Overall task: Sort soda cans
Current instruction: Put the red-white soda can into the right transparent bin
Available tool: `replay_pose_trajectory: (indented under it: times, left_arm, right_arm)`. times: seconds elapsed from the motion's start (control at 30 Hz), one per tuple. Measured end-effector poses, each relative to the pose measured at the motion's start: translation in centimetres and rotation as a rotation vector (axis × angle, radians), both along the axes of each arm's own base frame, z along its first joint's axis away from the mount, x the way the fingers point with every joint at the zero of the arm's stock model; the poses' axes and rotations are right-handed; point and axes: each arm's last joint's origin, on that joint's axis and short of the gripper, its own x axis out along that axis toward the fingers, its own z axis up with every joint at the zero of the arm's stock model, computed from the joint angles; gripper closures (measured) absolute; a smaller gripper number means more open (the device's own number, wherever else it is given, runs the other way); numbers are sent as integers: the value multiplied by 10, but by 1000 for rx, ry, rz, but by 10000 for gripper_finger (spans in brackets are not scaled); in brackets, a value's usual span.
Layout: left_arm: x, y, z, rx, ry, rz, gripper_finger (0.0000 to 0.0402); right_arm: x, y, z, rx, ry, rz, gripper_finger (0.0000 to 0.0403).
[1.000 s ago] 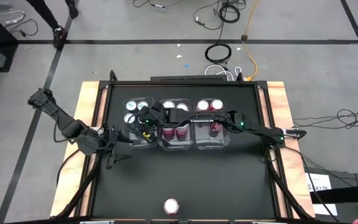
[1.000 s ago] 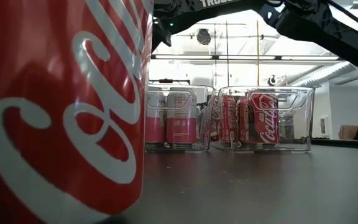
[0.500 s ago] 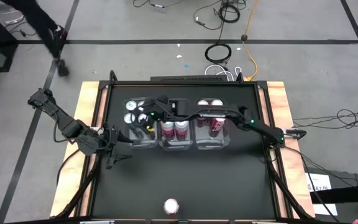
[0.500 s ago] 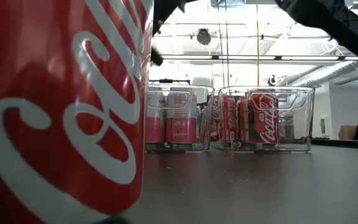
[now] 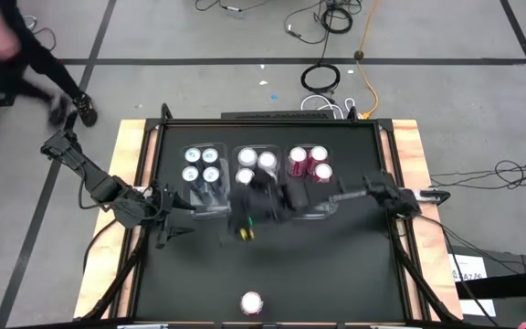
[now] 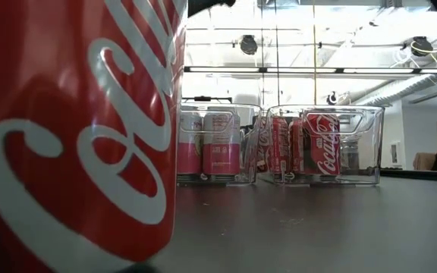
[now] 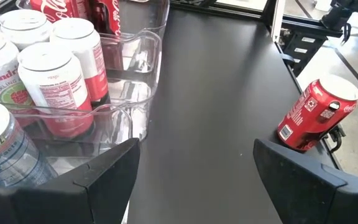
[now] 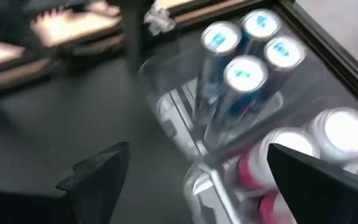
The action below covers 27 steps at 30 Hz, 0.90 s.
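Note:
Three clear bins stand in a row at mid-table. The left bin point(image 5: 201, 190) holds teal cans point(image 5: 211, 174), the middle bin pink-and-white cans point(image 5: 266, 162), and the right bin dark red cans point(image 5: 318, 155). One red can point(image 5: 251, 302) stands upright alone at the table's near edge; it fills the left of the low view point(image 6: 74, 136). My right gripper point(image 5: 245, 222) is blurred, above the table just near of the middle bin. It is open and empty in its wrist view point(image 8: 197, 149). My left gripper point(image 5: 173, 219) waits open and empty near the left bin's near left corner.
The black tabletop point(image 5: 336, 265) between the bins and the lone red can is bare. The table has a raised frame and wooden side strips point(image 5: 131, 164). A person's legs point(image 5: 26, 73) move on the floor beyond the far left corner. Cables lie on the floor behind.
My right gripper has drawn back from over the left bin toward the table's near edge and somewhat right, moving fast. One more teal can top now shows in the left bin, where the gripper was. The person on the floor has walked on.

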Motion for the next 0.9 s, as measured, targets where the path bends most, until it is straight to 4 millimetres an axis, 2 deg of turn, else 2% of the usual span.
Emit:
replay_pose_trajectory:
  times: [0.2, 0.43, 0.57, 0.7, 0.9]
  left_arm:
    - [0, 0, 0, -4, -5, 0, 77]
    - [0, 0, 1, -7, -8, 1, 77]
    - [0, 0, 1, -7, -8, 1, 77]
    - [0, 0, 1, -6, -8, 1, 77]
    - [0, 0, 1, -6, -9, 1, 77]
  right_arm:
    - [-35, 78, -7, -41, 64, -12, 30]
    - [-73, 143, -10, 42, 48, -12, 30]
    - [-95, 170, -14, 57, 70, -18, 30]
    - [-112, 186, -17, 83, 83, -35, 30]
    - [-117, 197, -22, 99, 91, -43, 30]
